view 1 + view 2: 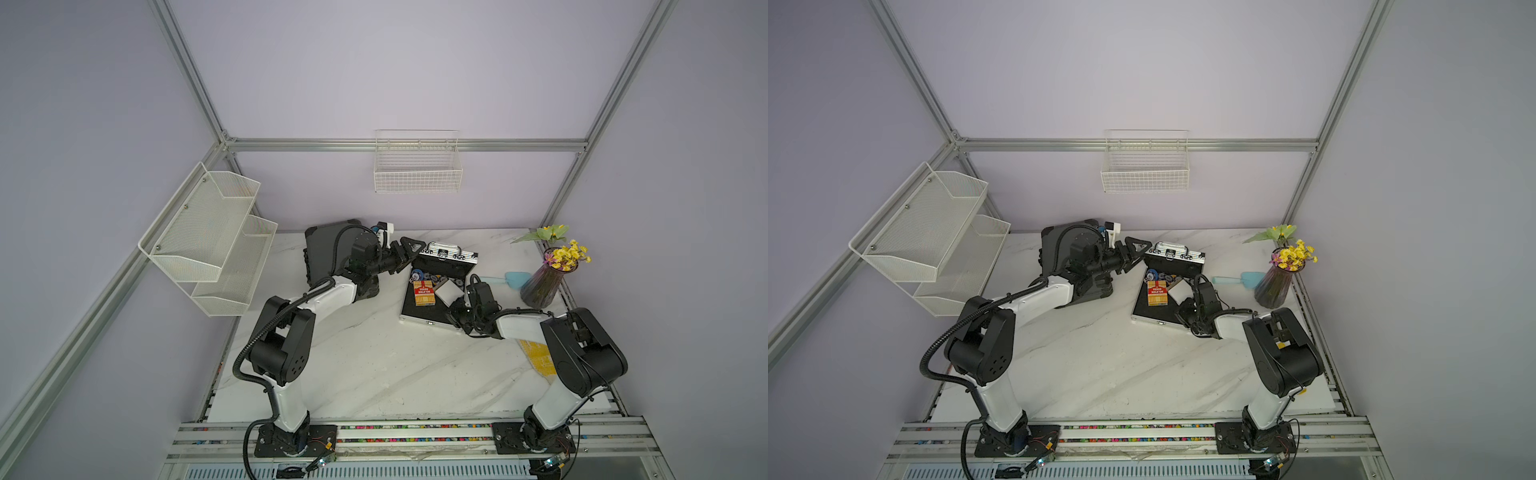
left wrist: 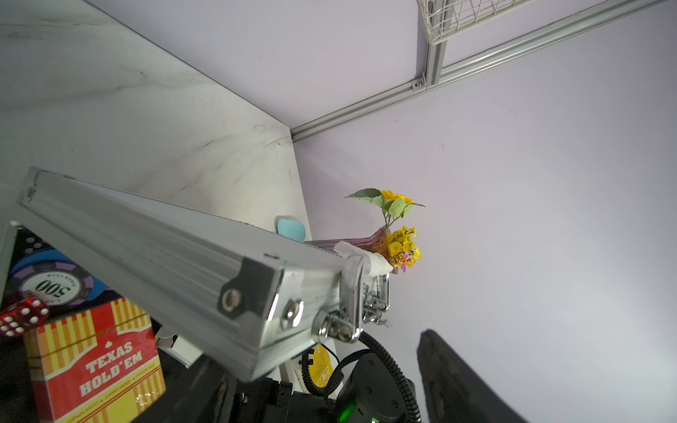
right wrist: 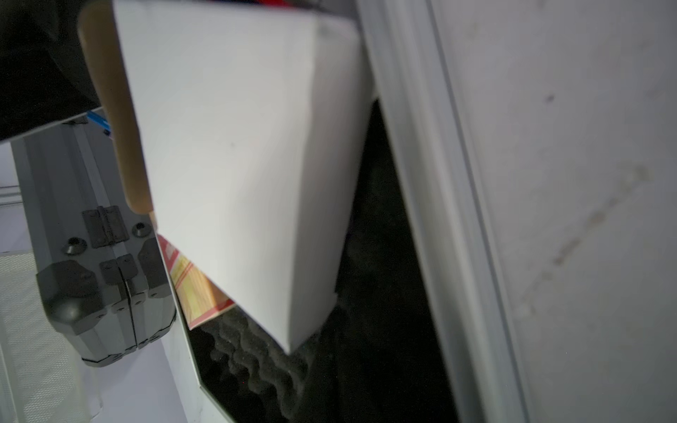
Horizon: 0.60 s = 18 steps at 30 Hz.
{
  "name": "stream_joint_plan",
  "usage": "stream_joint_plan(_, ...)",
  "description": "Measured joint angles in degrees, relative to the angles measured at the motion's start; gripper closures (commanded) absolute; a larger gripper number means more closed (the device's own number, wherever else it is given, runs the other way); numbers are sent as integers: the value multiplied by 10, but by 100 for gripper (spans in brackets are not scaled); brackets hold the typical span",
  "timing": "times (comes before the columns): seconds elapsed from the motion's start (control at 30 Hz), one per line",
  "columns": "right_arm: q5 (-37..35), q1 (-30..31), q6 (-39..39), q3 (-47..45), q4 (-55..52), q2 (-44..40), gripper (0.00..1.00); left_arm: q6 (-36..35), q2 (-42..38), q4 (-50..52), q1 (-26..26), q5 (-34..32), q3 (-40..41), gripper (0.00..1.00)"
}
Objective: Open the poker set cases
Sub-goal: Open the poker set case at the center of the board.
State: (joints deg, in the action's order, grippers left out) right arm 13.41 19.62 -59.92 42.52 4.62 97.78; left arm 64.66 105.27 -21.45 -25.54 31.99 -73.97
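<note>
Reaching left arm toward back of table (image 1: 365, 365), parking left gripper (image 1: 411, 248) at left end of silver aluminium case (image 1: 446, 258) lid, jaws spread partway, nothing visibly clamped. Folding right arm down over that case's near right corner, right gripper (image 1: 456, 311) pinched nearly closed on white box. Lying open mid-table, lid raised, showing Texas Hold'em card box (image 1: 424, 293), chips (image 1: 417, 275), white box (image 1: 449, 291) in right gripper. Standing behind left forearm: dark grey case (image 1: 324, 245), open or not unclear. Crowding right side: flower vase (image 1: 540, 286), blue scoop (image 1: 513, 279).
</note>
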Motion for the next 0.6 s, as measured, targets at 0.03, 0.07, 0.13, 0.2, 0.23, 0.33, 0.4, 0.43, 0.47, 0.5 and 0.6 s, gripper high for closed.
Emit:
stream_joint_plan(0.03,-1,0,2,5,-10,1,96,-3,3,2,0,-2,-4,22)
stream_joint_plan(0.07,-1,0,3,7,-16,1,96,-5,7,3,0,-3,-8,23)
stream_joint_plan(0.13,-3,0,5,7,-23,-1,96,-8,13,5,0,-6,-16,23)
stream_joint_plan(0.2,-6,0,7,3,-30,-6,96,-8,19,8,0,-7,-24,23)
stream_joint_plan(0.23,-8,0,7,0,-35,-10,96,-8,21,9,0,-7,-27,23)
stream_joint_plan(0.33,-12,0,7,-10,-54,-31,96,-9,22,11,0,-7,-30,23)
stream_joint_plan(0.4,-14,0,7,-19,-68,-46,96,-9,22,11,0,-7,-30,23)
stream_joint_plan(0.43,-15,0,7,-23,-75,-51,96,-8,22,11,0,-9,-30,23)
stream_joint_plan(0.47,-16,0,7,-27,-82,-58,96,-8,22,11,0,-10,-30,23)
stream_joint_plan(0.5,-16,0,7,-32,-86,-64,96,-8,22,11,0,-12,-30,23)
stream_joint_plan(0.6,-16,0,7,-52,-95,-85,96,-8,22,12,-2,-14,-30,23)
